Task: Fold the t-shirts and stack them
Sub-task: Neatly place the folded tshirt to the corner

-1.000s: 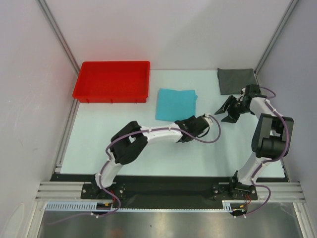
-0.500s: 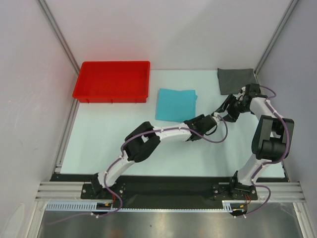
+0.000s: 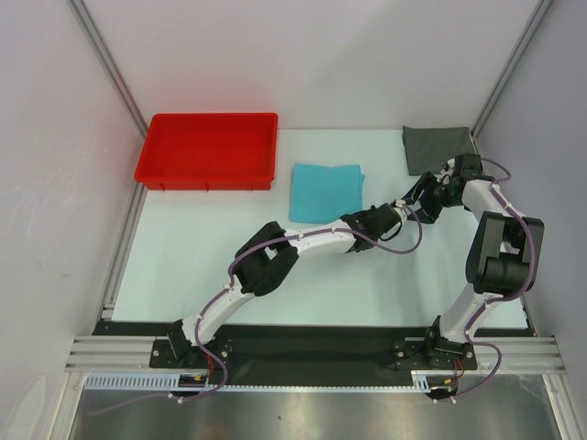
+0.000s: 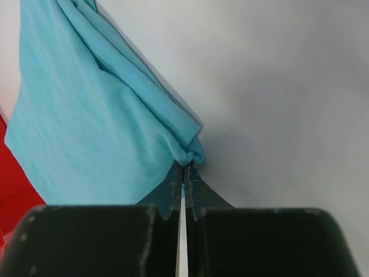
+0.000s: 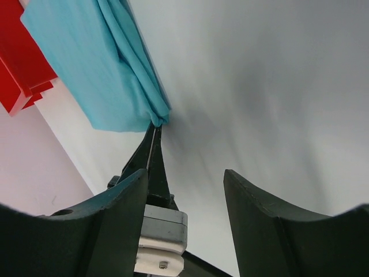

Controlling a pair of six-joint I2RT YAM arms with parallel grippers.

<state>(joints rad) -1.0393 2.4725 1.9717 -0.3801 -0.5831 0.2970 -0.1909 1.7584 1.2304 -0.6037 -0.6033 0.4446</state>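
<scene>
The turquoise t-shirt lies folded in the middle of the table, and it also covers the left part of the left wrist view. My left gripper is shut on that shirt's near right corner, which bunches up just past the closed tips. In the right wrist view the same closed left gripper pinches the turquoise t-shirt. The dark grey t-shirt sits as a folded rectangle at the back right. My right gripper hangs open just right of the left one, its jaws holding nothing.
A red tray stands at the back left, beside the turquoise shirt. It shows at the left edge of both wrist views. Frame posts and white walls close the table in on both sides.
My left arm has stretched further right and back to the turquoise shirt's near right corner, and its jaws have closed on it. The right gripper has drawn back slightly and stays open.
</scene>
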